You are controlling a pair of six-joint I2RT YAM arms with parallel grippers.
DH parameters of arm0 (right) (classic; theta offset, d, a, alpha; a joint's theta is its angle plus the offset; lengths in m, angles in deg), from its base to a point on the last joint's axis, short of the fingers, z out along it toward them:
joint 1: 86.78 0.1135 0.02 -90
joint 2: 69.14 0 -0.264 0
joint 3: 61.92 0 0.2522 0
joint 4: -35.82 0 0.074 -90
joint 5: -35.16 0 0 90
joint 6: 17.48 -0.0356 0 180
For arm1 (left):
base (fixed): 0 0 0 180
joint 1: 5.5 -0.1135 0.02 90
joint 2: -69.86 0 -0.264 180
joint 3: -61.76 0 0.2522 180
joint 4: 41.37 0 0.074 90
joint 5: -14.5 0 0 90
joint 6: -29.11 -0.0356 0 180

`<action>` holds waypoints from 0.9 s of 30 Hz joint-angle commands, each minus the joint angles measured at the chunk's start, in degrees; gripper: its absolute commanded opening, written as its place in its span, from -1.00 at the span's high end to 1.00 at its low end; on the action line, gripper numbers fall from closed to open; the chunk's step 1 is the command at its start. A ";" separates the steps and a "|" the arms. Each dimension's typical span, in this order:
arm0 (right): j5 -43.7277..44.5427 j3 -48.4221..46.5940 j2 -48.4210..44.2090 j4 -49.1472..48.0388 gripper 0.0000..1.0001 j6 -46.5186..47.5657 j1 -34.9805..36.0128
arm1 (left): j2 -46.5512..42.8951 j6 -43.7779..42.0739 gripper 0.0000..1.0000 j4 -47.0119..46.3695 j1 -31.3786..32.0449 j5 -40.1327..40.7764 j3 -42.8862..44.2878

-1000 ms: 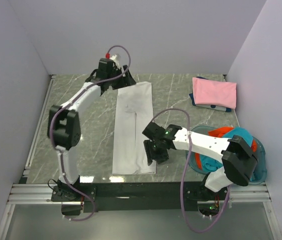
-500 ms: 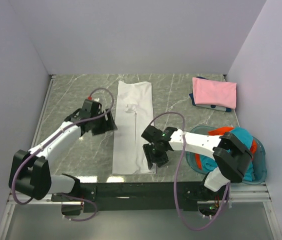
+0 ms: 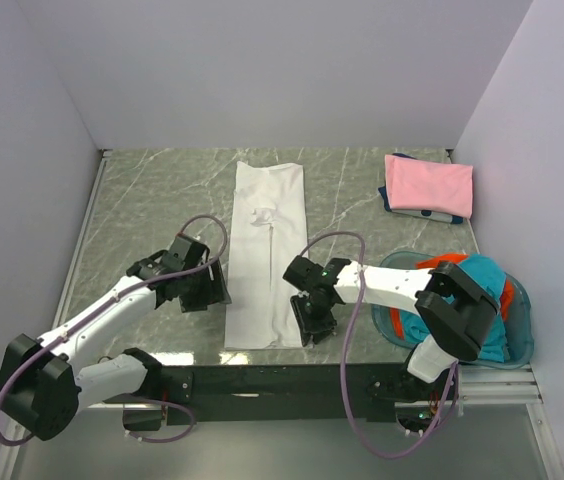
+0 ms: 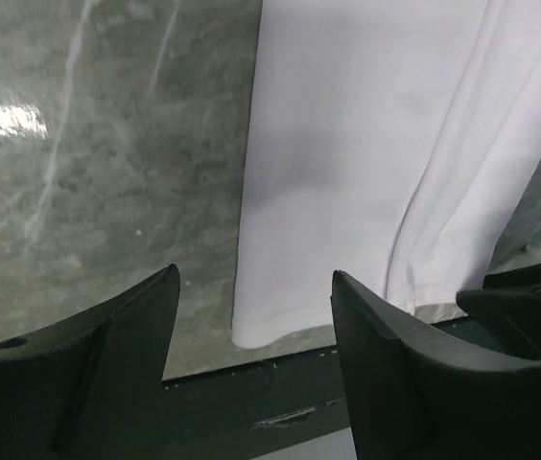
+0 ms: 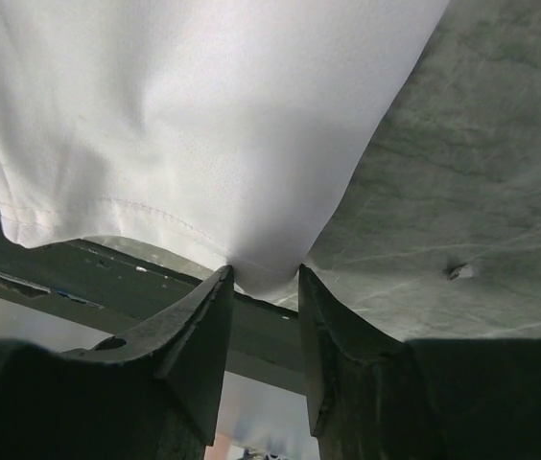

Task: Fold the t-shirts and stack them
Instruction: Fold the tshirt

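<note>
A white t-shirt lies folded into a long narrow strip down the middle of the table. My right gripper is at its near right corner. In the right wrist view the gripper is closing on that corner of the white cloth, which lies between both fingertips. My left gripper stands open just left of the strip's near end. In the left wrist view nothing is between its jaws, and the shirt's near left corner lies ahead on the table. A folded pink t-shirt rests at the back right.
A round blue basket at the right front holds a teal t-shirt and an orange-red one. The pink shirt lies on a dark blue and white item. The black front rail runs just below the strip's near end.
My left arm swung from the strip's far end to beside its near left edge. My right gripper shifted slightly toward the near edge and is closing on the shirt's corner.
</note>
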 commanded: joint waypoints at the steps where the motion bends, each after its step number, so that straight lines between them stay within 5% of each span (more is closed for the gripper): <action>1: -2.46 1.34 0.16 -1.77 0.20 0.19 0.23 | -1.61 3.46 -0.39 2.28 2.63 1.58 -0.37; 15: -3.88 2.57 2.27 -3.97 0.67 1.06 0.23 | -3.46 10.24 -0.13 4.04 7.65 2.65 -5.73; 27: -3.08 2.22 1.83 -3.36 0.72 0.98 0.23 | -1.00 9.27 0.07 1.05 8.44 -1.92 -7.49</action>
